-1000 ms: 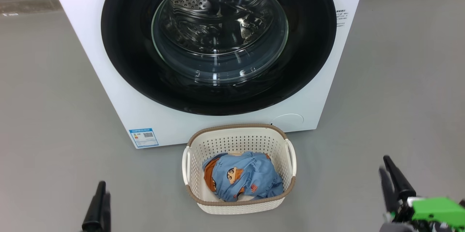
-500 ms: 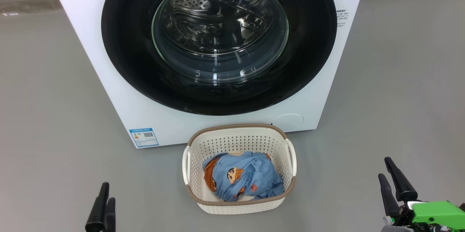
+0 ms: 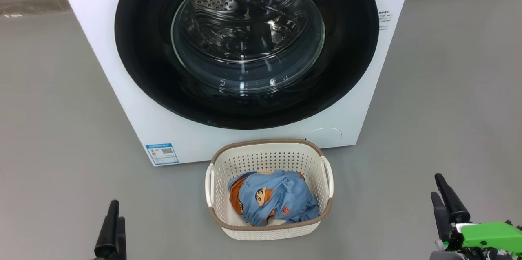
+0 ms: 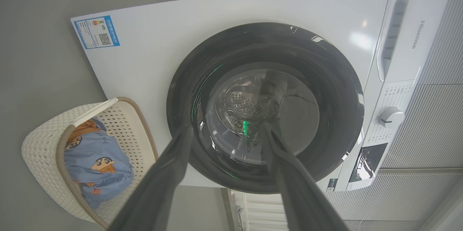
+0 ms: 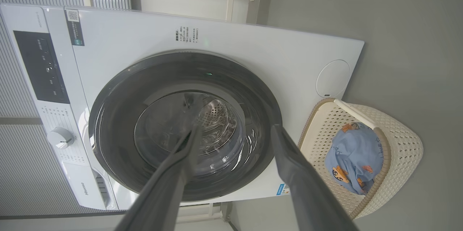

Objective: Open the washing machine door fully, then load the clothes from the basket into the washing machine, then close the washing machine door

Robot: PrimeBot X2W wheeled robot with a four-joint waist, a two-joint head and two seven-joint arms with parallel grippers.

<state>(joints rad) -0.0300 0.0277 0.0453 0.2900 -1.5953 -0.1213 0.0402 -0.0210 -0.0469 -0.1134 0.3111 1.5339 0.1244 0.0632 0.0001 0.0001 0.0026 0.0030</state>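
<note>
Smooth grey floor [image 3: 61,109], with ribbed pale wall panels [image 4: 434,122] behind.

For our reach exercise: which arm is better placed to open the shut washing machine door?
Probably left: left gripper sits slightly nearer the washing machine door than right gripper; both open.

Head looks down — sideways wrists share the washing machine [image 4: 144,53].
</note>
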